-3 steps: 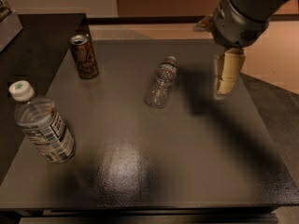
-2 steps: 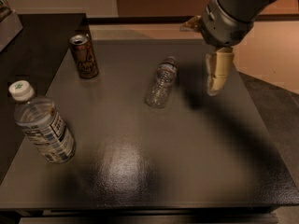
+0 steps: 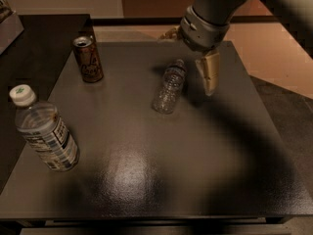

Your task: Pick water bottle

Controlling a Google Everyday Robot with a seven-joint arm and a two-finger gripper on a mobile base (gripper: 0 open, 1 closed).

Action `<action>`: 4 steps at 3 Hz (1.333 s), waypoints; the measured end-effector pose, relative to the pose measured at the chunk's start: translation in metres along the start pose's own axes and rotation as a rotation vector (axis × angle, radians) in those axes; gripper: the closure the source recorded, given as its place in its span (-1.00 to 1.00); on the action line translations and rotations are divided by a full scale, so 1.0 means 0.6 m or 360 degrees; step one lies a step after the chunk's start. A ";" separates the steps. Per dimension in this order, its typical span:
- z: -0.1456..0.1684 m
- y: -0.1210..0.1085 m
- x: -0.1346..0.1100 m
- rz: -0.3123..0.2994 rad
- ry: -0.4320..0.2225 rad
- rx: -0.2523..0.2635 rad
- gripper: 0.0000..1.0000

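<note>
1. One small clear ribbed plastic water bottle [image 3: 169,86] lies on its side a little toward 12 o'clock from the middle of the dark matte square table [image 3: 195,170]. Its pale cap points to about 1 o'clock.
2. The gripper [image 3: 208,76], grey-wristed with tan tips, hangs just beside the bottle at its 3 o'clock, apart from it. It has hold of nothing, and it stands fully open.
3. Handling, as a judgement: the bottle looks empty or nearly so, hence light. Its thin wall would dent under a hard squeeze, and its round body would roll toward 9 o'clock if nudged.
4. Hold, as a judgement: the ribbed mid-body, taken across its width, offers the best purchase. The neck is narrow and the smooth base may slip.
5. A brown printed drinks can [image 3: 88,59] stands upright at the bottle's 10 o'clock, well apart.
6. A larger clear bottle with white cap and blue-white label [image 3: 43,131] stands upright at 8 o'clock, well apart.
7. Neither lies between gripper and bottle, so nothing blocks the approach.
</note>
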State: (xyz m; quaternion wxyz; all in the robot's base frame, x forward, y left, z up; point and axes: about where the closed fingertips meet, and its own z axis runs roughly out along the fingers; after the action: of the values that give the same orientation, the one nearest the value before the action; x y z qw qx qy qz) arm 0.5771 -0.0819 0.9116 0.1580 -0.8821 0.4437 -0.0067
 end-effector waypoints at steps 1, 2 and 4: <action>0.042 -0.021 -0.007 -0.0170 0.0016 -0.0101 -1.00; 0.072 -0.032 -0.010 -0.0262 0.0034 -0.0187 -1.00; 0.107 -0.036 -0.010 -0.0327 0.0053 -0.0281 -1.00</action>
State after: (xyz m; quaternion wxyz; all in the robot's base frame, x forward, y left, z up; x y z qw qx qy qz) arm 0.5997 -0.0477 0.8576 0.0711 -0.9331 0.3525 0.0016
